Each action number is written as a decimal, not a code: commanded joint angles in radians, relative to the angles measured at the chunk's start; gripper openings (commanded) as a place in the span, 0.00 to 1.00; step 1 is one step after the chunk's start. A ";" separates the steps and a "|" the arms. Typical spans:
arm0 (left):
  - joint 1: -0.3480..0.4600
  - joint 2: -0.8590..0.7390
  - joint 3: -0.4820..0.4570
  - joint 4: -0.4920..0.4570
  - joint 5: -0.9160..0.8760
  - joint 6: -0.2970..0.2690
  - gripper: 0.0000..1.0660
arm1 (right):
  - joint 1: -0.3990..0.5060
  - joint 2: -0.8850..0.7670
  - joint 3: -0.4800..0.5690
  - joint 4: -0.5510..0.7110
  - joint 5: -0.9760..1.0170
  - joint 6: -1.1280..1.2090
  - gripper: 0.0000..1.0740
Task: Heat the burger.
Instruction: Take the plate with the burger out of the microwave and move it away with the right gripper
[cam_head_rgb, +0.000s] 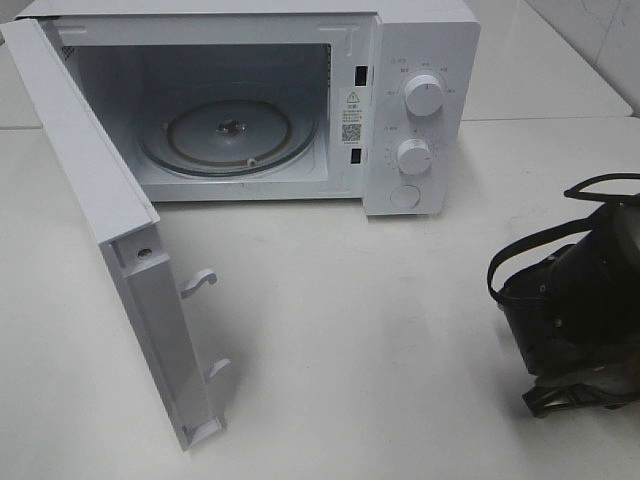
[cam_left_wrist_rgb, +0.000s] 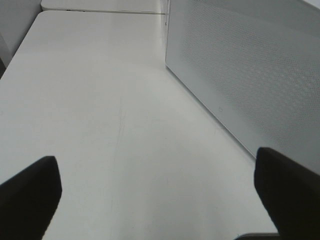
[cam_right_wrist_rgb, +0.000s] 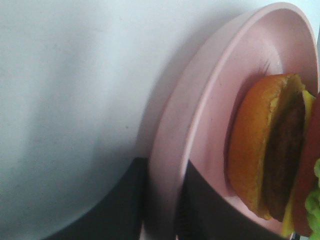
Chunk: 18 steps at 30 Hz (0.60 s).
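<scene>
right end effector (cam_right_wrist_rgb: 162, 200) is pinched on the pink plate (cam_right_wrist_rgb: 210, 100) rim, burger (cam_right_wrist_rgb: 275, 155) on it. left end effector (cam_left_wrist_rgb: 157, 195) spread wide over the tabletop (cam_left_wrist_rgb: 100, 100), holding nothing.

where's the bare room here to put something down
Free: the tabletop between the open microwave door and the right arm, and the glass turntable inside the microwave. Crowded: the right edge, where that arm sits.

Black right arm (cam_head_rgb: 585, 300), looped black cables; left hand (cam_left_wrist_rgb: 160, 195) fingers black.
</scene>
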 joint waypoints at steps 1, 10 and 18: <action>0.000 -0.008 0.002 -0.005 -0.009 0.000 0.94 | -0.005 0.005 -0.001 -0.016 -0.008 -0.008 0.29; 0.000 -0.008 0.002 -0.005 -0.009 0.000 0.94 | -0.002 0.002 -0.001 0.026 -0.003 -0.067 0.39; 0.000 -0.008 0.002 -0.005 -0.009 0.000 0.94 | -0.002 -0.071 -0.001 0.079 -0.008 -0.164 0.44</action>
